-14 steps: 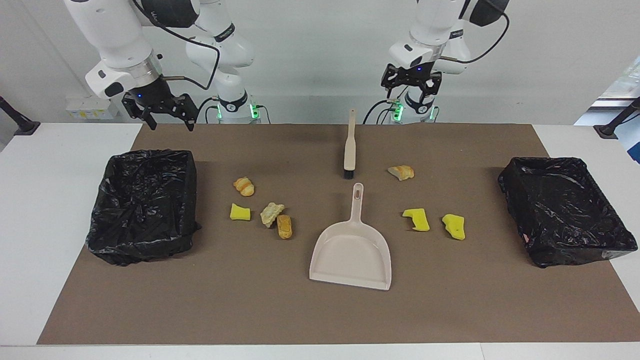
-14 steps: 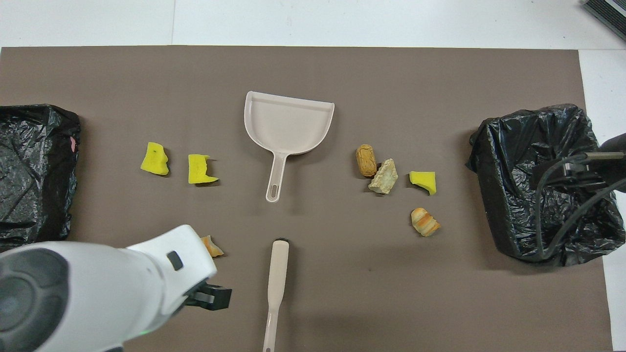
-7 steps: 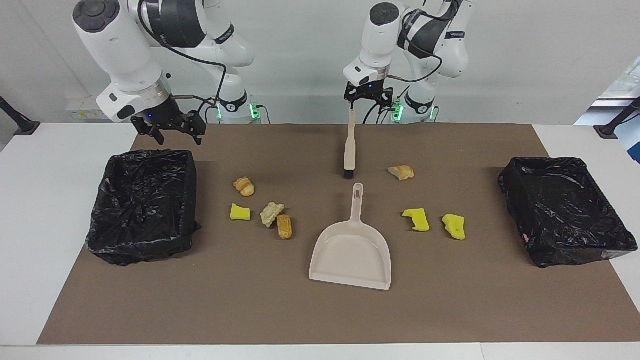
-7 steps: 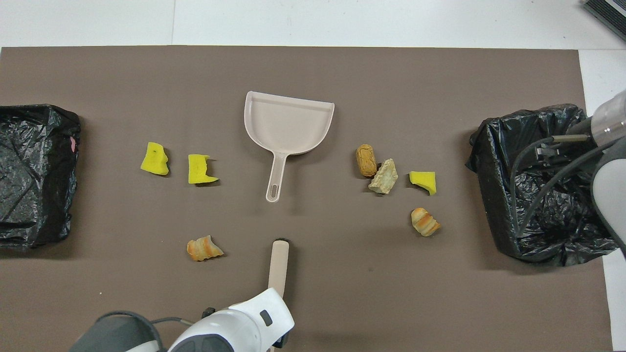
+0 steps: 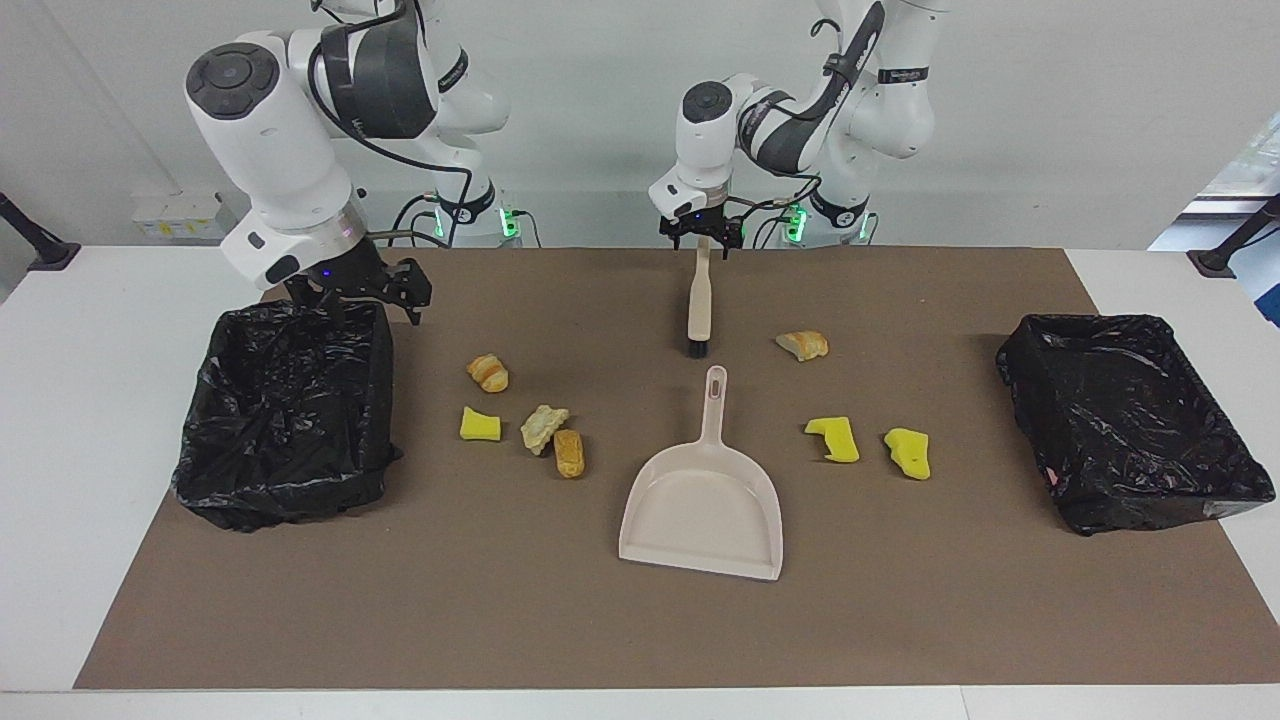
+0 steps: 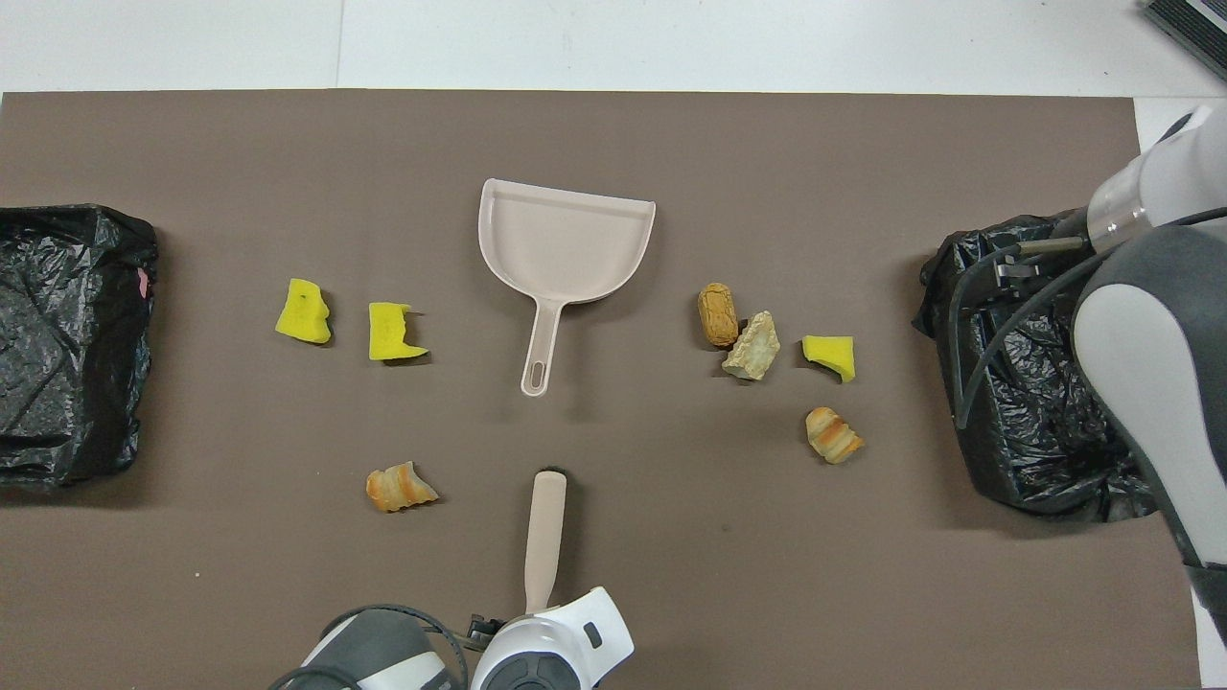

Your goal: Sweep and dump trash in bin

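Observation:
Several small pieces of trash lie on the brown mat. One group holds a croissant-like lump, a yellow chunk and two tan lumps toward the right arm's end. A bread lump and two yellow chunks lie toward the left arm's end. Between the groups rest a beige dustpan and a beige brush, the brush nearer to the robots. My left gripper hangs open right at the end of the brush handle. My right gripper is open over a bin.
A second black-bagged bin stands at the left arm's end of the mat. In the overhead view the right arm covers part of the bin at its end. White table surrounds the mat.
My left gripper has swung toward the table's middle and come down to the brush handle's end. My right gripper has lowered and moved out over the bin's edge. Nothing on the mat has moved.

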You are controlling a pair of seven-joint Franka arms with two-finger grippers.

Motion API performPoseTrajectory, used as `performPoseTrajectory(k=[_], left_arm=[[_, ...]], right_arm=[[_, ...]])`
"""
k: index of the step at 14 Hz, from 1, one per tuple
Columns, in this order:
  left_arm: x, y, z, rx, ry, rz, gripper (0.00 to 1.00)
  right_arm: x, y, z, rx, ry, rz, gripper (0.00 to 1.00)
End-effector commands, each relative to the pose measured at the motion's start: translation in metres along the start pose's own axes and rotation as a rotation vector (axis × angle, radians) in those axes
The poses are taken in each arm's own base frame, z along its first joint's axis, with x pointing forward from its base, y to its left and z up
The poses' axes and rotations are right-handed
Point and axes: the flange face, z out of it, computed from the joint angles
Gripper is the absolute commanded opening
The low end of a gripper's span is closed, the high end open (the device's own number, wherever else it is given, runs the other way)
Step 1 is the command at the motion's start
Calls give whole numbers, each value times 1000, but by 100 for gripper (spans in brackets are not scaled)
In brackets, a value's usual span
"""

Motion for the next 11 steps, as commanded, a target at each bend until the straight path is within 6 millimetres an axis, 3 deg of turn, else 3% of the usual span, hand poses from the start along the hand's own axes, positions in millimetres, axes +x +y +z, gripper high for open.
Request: performPoseTrajectory(k=[1, 3, 7, 9, 11], left_arm=[[-4, 0, -2, -9, -4, -5, 73], [-5, -1, -1, -2, -14, -7, 63], [-10, -6, 2, 30, -65, -12, 1], [-10, -7, -2, 40, -84, -12, 0], [-1, -13, -12, 41, -97, -25, 0]], right_arm=[[4, 0, -2, -13, 12, 17, 100], [3, -11, -1, -14, 8, 8, 100], [3, -13, -2, -13, 13, 4, 100], [7, -15, 8, -3, -11, 3, 100], [14, -39, 17, -14, -14, -18, 100]])
